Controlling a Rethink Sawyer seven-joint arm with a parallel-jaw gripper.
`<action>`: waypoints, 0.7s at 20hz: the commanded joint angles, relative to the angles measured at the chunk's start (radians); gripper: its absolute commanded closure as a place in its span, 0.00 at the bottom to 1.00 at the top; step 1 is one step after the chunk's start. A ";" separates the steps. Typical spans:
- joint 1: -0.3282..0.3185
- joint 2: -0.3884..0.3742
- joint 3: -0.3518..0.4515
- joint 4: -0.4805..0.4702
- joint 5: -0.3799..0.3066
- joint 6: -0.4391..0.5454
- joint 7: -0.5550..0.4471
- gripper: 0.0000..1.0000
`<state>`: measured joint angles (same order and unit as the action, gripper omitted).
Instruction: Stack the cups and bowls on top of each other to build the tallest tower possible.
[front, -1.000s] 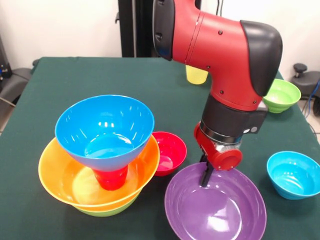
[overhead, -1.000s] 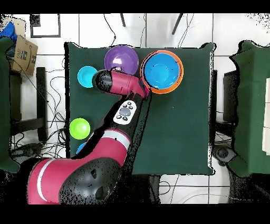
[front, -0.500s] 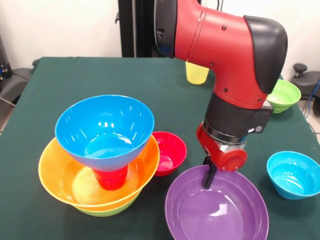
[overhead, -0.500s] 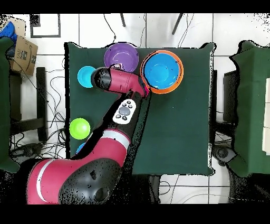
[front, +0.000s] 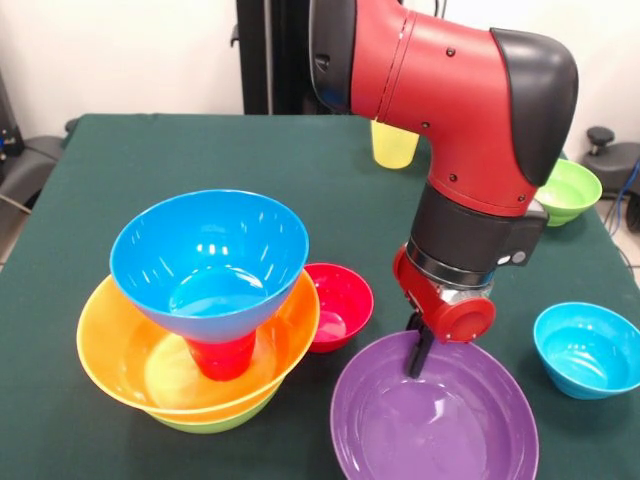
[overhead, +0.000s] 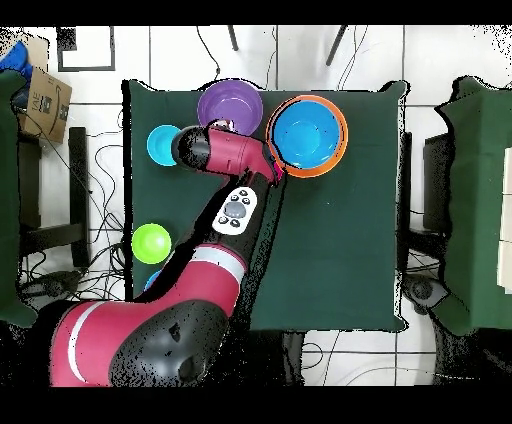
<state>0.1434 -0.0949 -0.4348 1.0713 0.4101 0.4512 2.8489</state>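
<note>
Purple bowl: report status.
Gripper at the purple bowl's far rim, grip unclear. Tower stands apart. Red bowl close beside.

Green-clothed table: tower, bowls, yellow cup.

Glossy red arm; black joint caps

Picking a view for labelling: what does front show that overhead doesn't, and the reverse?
Front only: the red cup under the blue bowl, the lime bowl under the orange bowl, the red bowl, the yellow cup. Overhead only: all table edges, floor cables. Both: purple bowl, small blue bowl, green bowl.
</note>
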 joint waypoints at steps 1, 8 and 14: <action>0.011 0.016 0.068 -0.020 -0.006 0.129 0.076 1.00; 0.007 -0.014 0.084 -0.006 0.005 0.189 0.077 1.00; 0.000 -0.063 0.112 0.018 0.014 0.238 0.068 1.00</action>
<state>0.1445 -0.1220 -0.4354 1.0716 0.4101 0.5184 2.8489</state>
